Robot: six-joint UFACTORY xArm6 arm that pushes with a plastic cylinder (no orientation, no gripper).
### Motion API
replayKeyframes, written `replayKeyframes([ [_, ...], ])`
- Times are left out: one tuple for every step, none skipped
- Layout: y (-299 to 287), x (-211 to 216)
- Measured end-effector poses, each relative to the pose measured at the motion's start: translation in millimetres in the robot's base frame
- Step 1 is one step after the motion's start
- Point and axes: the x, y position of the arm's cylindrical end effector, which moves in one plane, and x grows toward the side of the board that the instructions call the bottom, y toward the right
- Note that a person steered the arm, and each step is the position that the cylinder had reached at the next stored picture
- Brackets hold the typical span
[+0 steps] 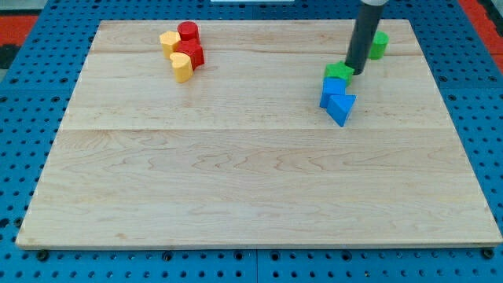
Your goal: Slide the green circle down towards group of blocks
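The green circle (pixel 379 44) stands near the view's top right, partly hidden behind my dark rod. My tip (pixel 355 73) rests on the board just left of and below it, touching the right side of a green block (pixel 339 73). Below that green block sit a blue block (pixel 331 89) and a blue triangle (pixel 341 108), the three packed together as a group. The green circle stands apart from this group, above and to its right.
At the view's top left a second cluster holds a red cylinder (pixel 188 33), a red block (pixel 192 53), a yellow block (pixel 169 40) and a yellow heart-shaped block (pixel 181 67). The wooden board (pixel 251 196) lies on a blue pegboard.
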Motion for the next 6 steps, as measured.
replayKeyframes([
  [95,-21],
  [168,-64],
  [113,-91],
  [66,-57],
  [40,-6],
  [47,-17],
])
